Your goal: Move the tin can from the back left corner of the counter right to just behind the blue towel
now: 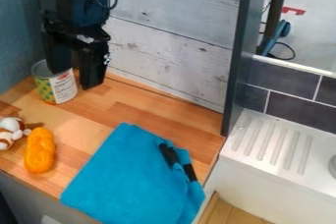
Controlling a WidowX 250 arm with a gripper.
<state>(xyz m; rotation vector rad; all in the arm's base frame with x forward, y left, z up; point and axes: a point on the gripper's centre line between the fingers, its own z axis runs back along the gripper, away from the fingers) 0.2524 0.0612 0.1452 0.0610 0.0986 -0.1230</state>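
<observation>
At the upper left, the black gripper (76, 66) hangs over the back of the wooden counter, its fingers spread apart. A can (64, 88) with a green and yellow patterned side and a white label stands upright just below it; one finger overlaps the can's upper rim in the view, and I cannot tell whether they touch. A blue cloth (125, 174) lies flat at the front, with black pieces (169, 154) on its right side. An orange braided toy bread (40, 150) is at the front left, beside a brown and white plush toy (9, 132).
A pale wood-plank wall (174, 36) rises behind the counter (148, 110), and a dark upright panel (236, 56) bounds it at the right. Beyond that panel is a white sink unit (263, 169) with a ridged drainboard. The counter's front edge runs along the lower left.
</observation>
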